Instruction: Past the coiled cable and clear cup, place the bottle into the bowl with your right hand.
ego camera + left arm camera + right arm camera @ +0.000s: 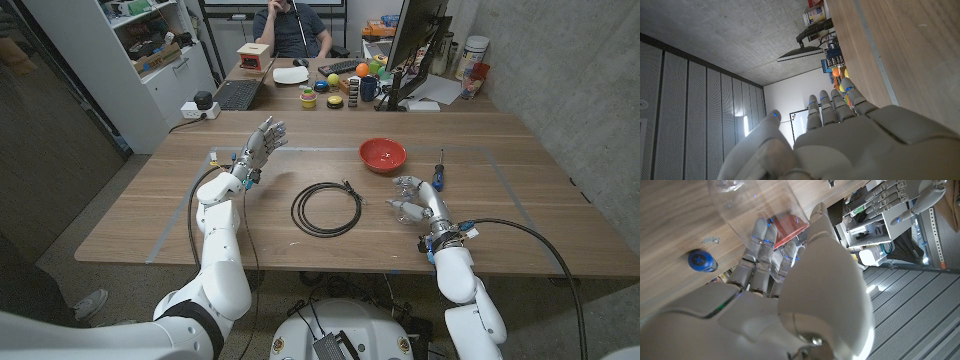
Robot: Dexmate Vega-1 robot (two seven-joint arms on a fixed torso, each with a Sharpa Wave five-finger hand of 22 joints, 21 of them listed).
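**Rt hand at the clear container: grasp not confirmed**

You're at the pick-up step, by my read. Your right hand (415,200) sits low over the table btwn the coiled cable (326,209) and the screwdriver (438,170), w/ a clear container (403,209) against its fingers (758,244). In the rt wrist view that clear wall runs right along the fingers, but I can't tell if they're closed on it or just beside it. I also can't tell if it's the bottle or the clear cup: no cap or neck is visible.

The bowl (383,154), red, sits just beyond the rt hand, near the table's middle, w/ nothing visible in it. So the bottle isn't placed yet.

Next move, as I judge it: confirm which container you've got, get a firm wrap, lift, then carry fwd to the bowl. Keep off the screwdriver on the outer side.

Your left hand (258,148) is raised off the table, fingers spread, holding nothing.

Writing: no brand or label is legible on the container, the bowl, or the items at the far desk.
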